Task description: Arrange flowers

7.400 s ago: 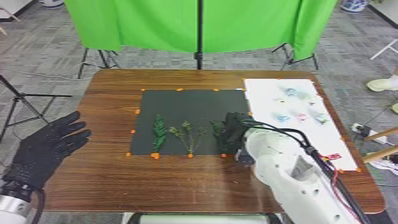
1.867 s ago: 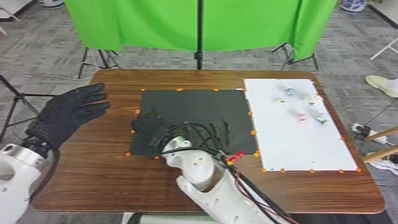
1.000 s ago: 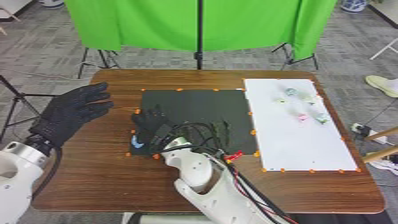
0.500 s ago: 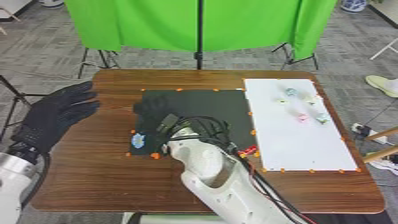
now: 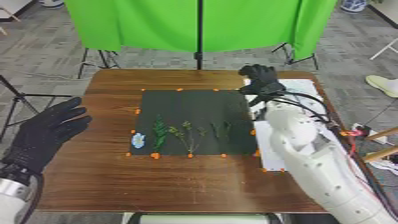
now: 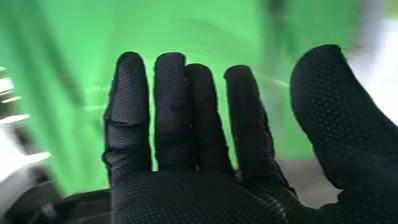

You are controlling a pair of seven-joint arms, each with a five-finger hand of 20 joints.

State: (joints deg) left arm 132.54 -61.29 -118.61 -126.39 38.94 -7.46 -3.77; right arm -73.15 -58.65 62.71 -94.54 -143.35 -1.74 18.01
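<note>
Newly over white sheet (image 5: 274, 157): right hand (image 5: 261, 82)

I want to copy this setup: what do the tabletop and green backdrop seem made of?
The tabletop looks like wood or wood-look laminate, smooth, going by its brown grain. The green backdrop seems matte cloth, since it hangs in soft folds.

We are making out no readable text, labels, brands, numbers or signs in either the head view or the right wrist view, though some small print may be escaping us where the view is poor.
</note>
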